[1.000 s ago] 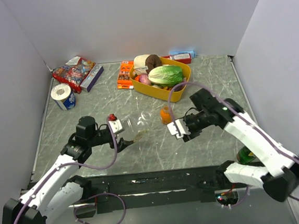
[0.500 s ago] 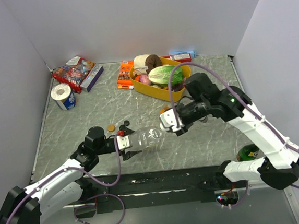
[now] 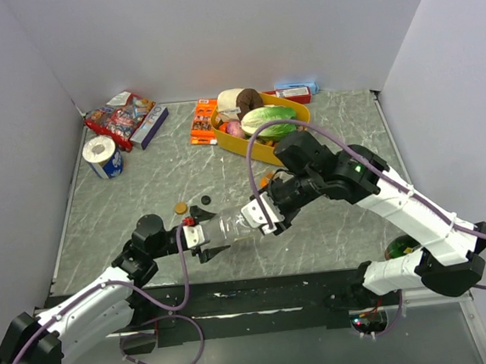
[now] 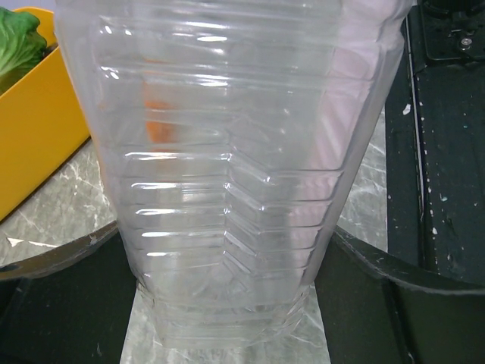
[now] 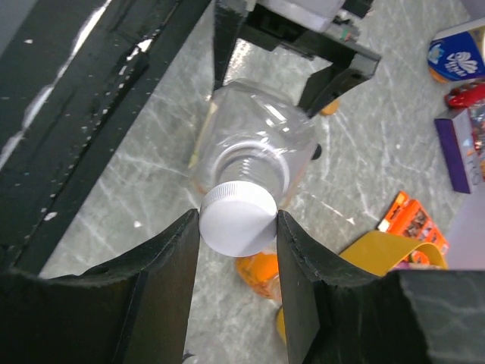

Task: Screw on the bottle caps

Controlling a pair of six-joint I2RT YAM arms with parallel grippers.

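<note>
My left gripper (image 3: 216,238) is shut on the base of a clear ribbed bottle (image 3: 234,227), which lies sideways with its mouth to the right. In the left wrist view the bottle (image 4: 227,167) fills the frame between the black fingers (image 4: 61,303). My right gripper (image 5: 238,227) is shut on a white cap (image 5: 237,220). The cap sits just in front of the bottle's open threaded neck (image 5: 254,161), a little off centre. An orange-gold cap (image 3: 180,208) and a black cap (image 3: 204,201) lie on the table behind the bottle. An orange-drink bottle (image 5: 258,277) stands beyond, mostly hidden by the right arm in the top view.
A yellow tub (image 3: 248,146) of vegetables stands at the back centre. Snack packs (image 3: 122,116) and a toilet roll (image 3: 102,154) are at the back left. A green glass bottle (image 3: 400,249) is by the right arm's base. The black front rail (image 3: 261,293) runs along the near edge.
The left gripper has turned the clear bottle a little and brought it nearer. The right gripper has moved left with the white cap up to the bottle's mouth.
</note>
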